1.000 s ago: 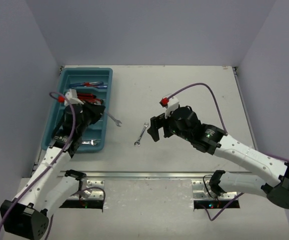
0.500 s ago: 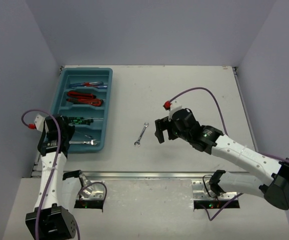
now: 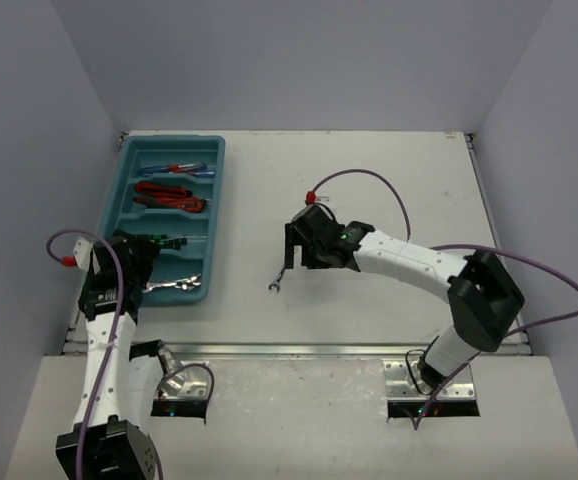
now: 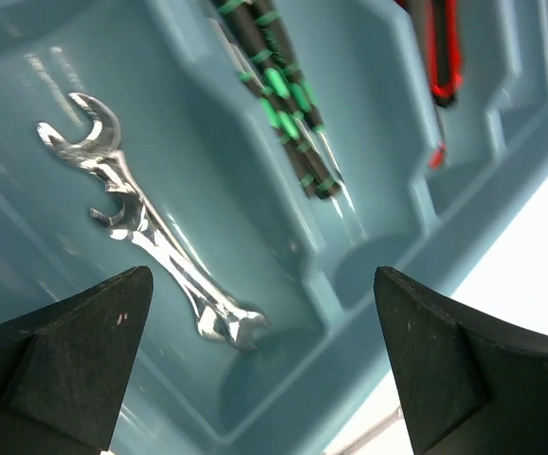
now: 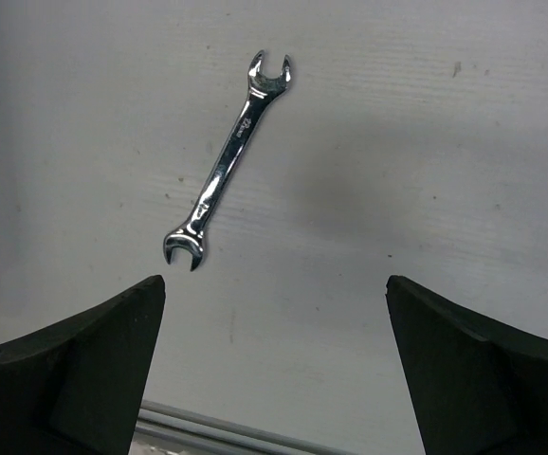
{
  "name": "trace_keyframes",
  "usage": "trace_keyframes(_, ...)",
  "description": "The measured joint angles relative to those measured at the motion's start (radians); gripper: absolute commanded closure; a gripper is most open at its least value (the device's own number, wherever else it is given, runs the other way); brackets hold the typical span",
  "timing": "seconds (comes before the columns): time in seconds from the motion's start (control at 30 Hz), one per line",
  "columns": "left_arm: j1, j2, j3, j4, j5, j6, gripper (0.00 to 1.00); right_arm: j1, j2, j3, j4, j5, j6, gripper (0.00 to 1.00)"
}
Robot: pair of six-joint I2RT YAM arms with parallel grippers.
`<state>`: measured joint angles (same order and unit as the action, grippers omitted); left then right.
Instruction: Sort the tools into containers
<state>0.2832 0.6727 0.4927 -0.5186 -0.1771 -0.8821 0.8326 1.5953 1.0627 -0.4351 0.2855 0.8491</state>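
From above, a white table [image 3: 389, 170] carries a teal tray [image 3: 169, 146] on your far left, its long compartments running crosswise. From the far end towards you they hold blue-and-red screwdrivers [image 3: 181, 169], then red pliers [image 3: 169, 195], then black-and-green screwdrivers [image 3: 161, 240]. The nearest compartment holds a pair of silver wrenches [image 3: 176, 285].

Your left gripper [image 3: 132, 262] hangs over the near left corner of the tray. Its wrist camera looks down into the tray. The two dark fingers [image 4: 65, 360] stand wide apart with nothing between them. Below, the pair of silver wrenches lies flat on the compartment floor, one overlapping the other. The black-and-green screwdrivers rest in the next compartment, across a raised ridge. A strip of red and black handle shows at the top edge of that view.

One loose wrench [image 3: 277, 283] lies on the bare table, to the right of the tray and well apart from it. Your right gripper [image 3: 297, 245] hovers over it, with the arm reaching in from the right. In the right wrist view, the fingers are spread wide and hold nothing. The loose wrench lies flat and slanted beyond the fingertips, closer to the finger on the left of that view. Neither finger touches it.
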Motion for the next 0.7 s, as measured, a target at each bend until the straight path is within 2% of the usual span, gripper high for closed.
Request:
trace_keyframes(0.13, 0.000, -0.031, 0.075, -0.014, 0.083, 0.091, 0.00, 0.000, 0.109, 0.081, -0.030, -0.007, 0.147, 0.09)
trace_keyframes(0.27, 0.000, -0.046, 0.177, -0.003, 0.179, 0.211, 0.00, 0.003, 0.233, 0.172, -0.068, -0.009, 0.225, 0.11)
trace_keyframes(0.47, 0.000, -0.062, 0.216, -0.002, 0.285, 0.337, 0.00, 0.027, 0.496, 0.427, -0.172, 0.031, 0.287, 0.28)
trace_keyframes(0.57, 0.000, -0.066, 0.213, 0.001, 0.340, 0.367, 0.00, 0.037, 0.571, 0.491, -0.223, 0.053, 0.304, 0.40)
trace_keyframes(0.67, 0.000, -0.052, 0.212, 0.006, 0.378, 0.387, 0.00, 0.040, 0.587, 0.514, -0.253, 0.069, 0.316, 0.72)
trace_keyframes(0.7, 0.000, -0.046, 0.210, 0.007, 0.389, 0.392, 0.00, 0.040, 0.587, 0.513, -0.264, 0.074, 0.321, 0.78)
